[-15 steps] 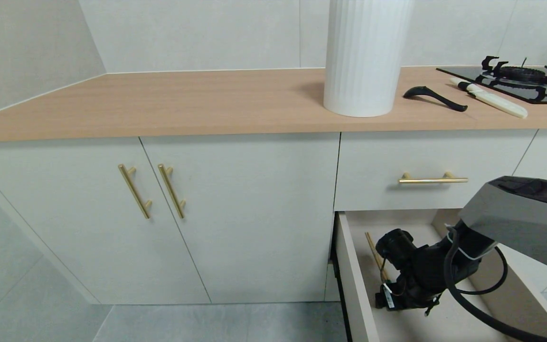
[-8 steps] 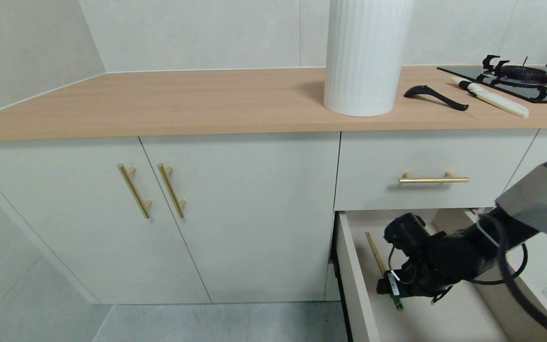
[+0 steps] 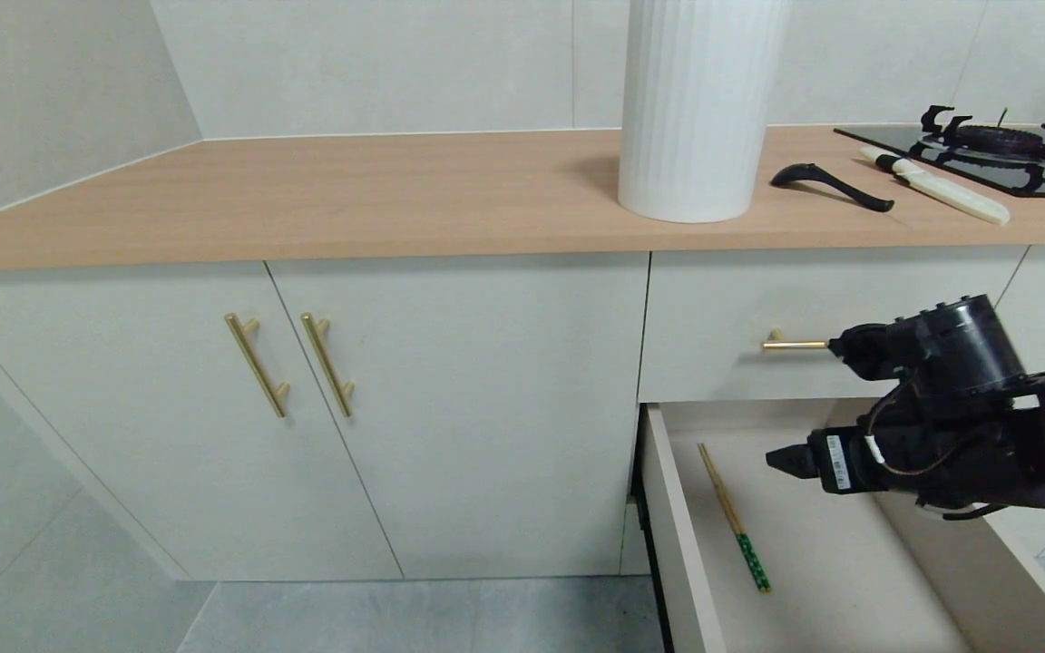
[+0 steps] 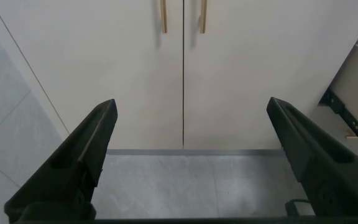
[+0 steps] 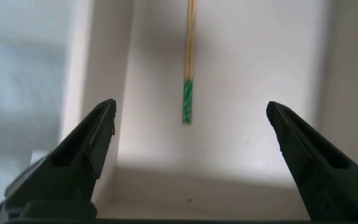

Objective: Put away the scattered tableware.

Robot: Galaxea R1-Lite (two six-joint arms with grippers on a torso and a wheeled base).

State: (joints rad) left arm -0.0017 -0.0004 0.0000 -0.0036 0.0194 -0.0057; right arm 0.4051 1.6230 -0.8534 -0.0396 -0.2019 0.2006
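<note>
A pair of wooden chopsticks [image 3: 734, 519] with green ends lies on the floor of the open lower drawer [image 3: 677, 535], close to its left wall. My right gripper [image 3: 802, 402] hangs open above the drawer with nothing between its fingers. In the right wrist view the chopsticks [image 5: 189, 62] lie below the open right gripper [image 5: 189, 109]. On the wooden counter [image 3: 350, 195] rest a black utensil [image 3: 831, 186] and a white-bladed knife [image 3: 935, 186]. My left gripper [image 4: 189, 106] is open and empty, low down in front of the cabinet doors [image 4: 183, 68].
A tall white ribbed cylinder [image 3: 693, 109] stands on the counter beside the utensils. A black gas stove [image 3: 999, 145] sits at the far right. The upper drawer, with a gold handle [image 3: 795, 344], is closed just behind my right gripper. Two cabinet doors [image 3: 305, 408] are shut.
My right gripper has risen out of the drawer. The chopsticks it was down beside now lie uncovered on the drawer floor.
</note>
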